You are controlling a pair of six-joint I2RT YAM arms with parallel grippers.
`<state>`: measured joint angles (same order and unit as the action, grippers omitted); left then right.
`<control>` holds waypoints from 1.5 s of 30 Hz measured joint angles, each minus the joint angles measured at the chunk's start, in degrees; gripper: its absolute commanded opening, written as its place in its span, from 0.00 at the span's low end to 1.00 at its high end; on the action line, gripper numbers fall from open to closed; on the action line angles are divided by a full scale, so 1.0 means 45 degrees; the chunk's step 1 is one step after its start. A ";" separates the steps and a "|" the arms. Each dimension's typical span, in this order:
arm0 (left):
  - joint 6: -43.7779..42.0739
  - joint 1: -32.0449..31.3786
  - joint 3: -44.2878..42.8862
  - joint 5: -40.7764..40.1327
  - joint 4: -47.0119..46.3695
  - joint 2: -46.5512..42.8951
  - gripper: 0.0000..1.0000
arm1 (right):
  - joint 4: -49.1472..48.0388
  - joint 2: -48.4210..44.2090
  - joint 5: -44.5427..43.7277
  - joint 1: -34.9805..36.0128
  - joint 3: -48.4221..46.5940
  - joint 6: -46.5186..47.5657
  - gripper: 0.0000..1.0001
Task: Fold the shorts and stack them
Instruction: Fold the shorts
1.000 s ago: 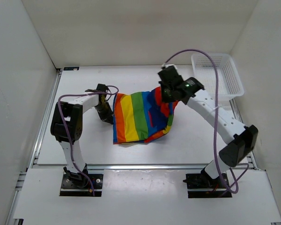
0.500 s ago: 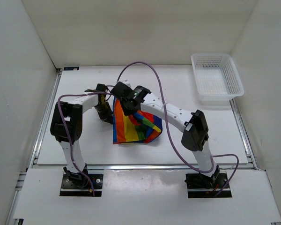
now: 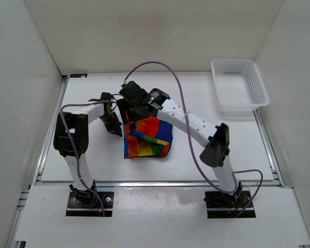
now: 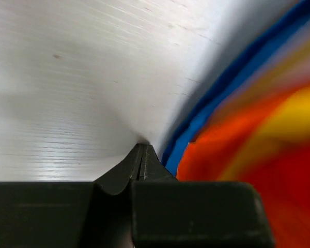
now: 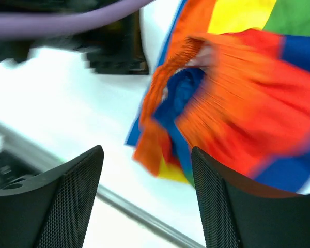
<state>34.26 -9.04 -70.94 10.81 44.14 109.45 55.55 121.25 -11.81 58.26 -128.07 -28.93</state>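
Observation:
The shorts lie folded into a thick rainbow-striped bundle in the middle of the table. In the right wrist view their gathered orange-red waistband lies on top of the fold. My right gripper hovers over the bundle's far left corner. It is open, with nothing between its mesh pads. My left gripper is shut, its tips down on the table right beside the shorts' blue edge. No cloth shows between them.
A white mesh basket stands at the far right corner. White walls close in the table on three sides. A metal rail runs along the near edge. The right arm's purple cable arches over the far side.
My right arm swung left, carrying the shorts' right half over onto the left half, then opened and let the cloth go. The left gripper stayed shut at the left edge.

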 measured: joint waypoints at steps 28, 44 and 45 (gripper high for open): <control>-0.0554 -0.2074 -0.4643 0.1365 0.1807 -0.2040 0.10 | -0.2200 -0.4551 0.0670 -0.3191 0.7771 -0.0486 0.00; -0.1277 -0.1214 -0.4532 0.0709 0.2142 0.2302 0.10 | -0.4308 -0.1268 0.0631 -0.2365 1.0044 -0.0942 0.00; -0.1311 -0.1219 -0.4532 0.0690 0.2142 0.2302 0.10 | -0.4274 -0.1302 0.0350 -0.2331 0.9991 -0.0947 0.00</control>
<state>28.36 -14.52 -91.33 13.91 53.78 119.81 36.32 115.39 -10.24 47.77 -83.11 -33.19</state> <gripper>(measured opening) 0.109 0.002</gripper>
